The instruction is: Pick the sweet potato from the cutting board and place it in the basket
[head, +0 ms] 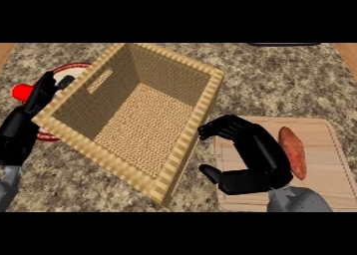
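**Sweet potato on the board, right hand just beside it**

The sweet potato (292, 152) lay on the wooden cutting board (336, 164) at the near right of the speckled stone surface (284, 84). It was long and reddish-brown, stretched from far to near along the middle of the board, and nothing gripped it.

The right hand (244, 154) hung over the left part of the board, just left of the sweet potato. Its fingers (218, 128) were curled towards the left and its thumb (215, 174) stuck out nearer the lower edge, with a gap between them that held nothing. The back of the hand sat right against the sweet potato's left side; whether it touched could not be told.

The basket (189, 144) stood left of the board, a large woven box seen from above and turned at an angle, with its near right wall close to the fingers. Its woven floor was bare.

The left hand (42, 94) stood at the far left, fingers straight and pointing away, beside the basket's left corner. Behind it a red and white plate (73, 69) showed partly, hidden in part by the basket, and a small red round thing (21, 90) lay at its left edge
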